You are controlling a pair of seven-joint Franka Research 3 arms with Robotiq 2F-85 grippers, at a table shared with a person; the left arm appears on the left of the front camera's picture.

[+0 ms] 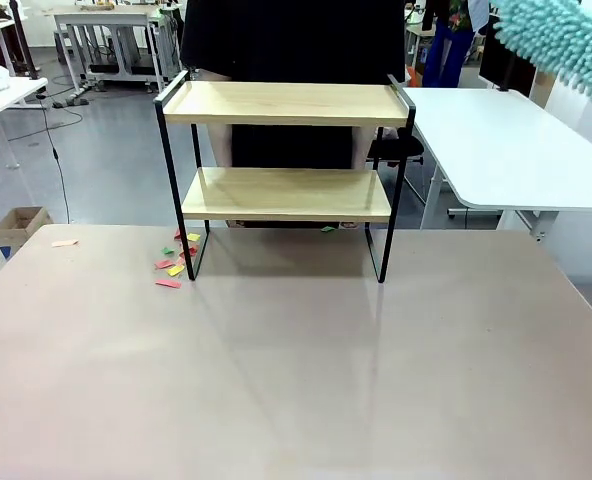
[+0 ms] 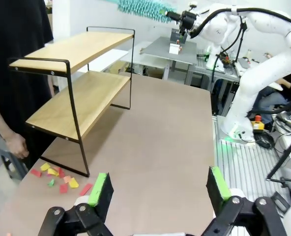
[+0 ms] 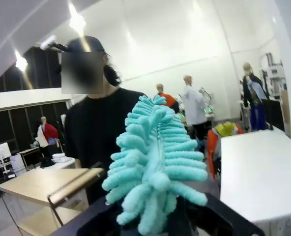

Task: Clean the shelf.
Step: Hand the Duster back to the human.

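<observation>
Room is a lab with a grey floor [image 1: 106, 170] and white tables [image 1: 506, 150] behind. Beige tabletop [image 1: 296, 370] carries the shelf [image 1: 286, 150] at its far edge, a person in black [image 1: 296, 40] directly behind it. Right gripper [image 2: 185, 20], raised out past the shelf's right end, is clamped on a teal duster [image 3: 153, 157]. Left gripper [image 2: 158, 189] hangs spread wide over bare tabletop. Coloured paper scraps [image 1: 176, 262] lie by the shelf's front left leg.

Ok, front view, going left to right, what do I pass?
Cardboard box on the floor → coloured paper scraps on the table → shelf → teal duster at the top right.
</observation>
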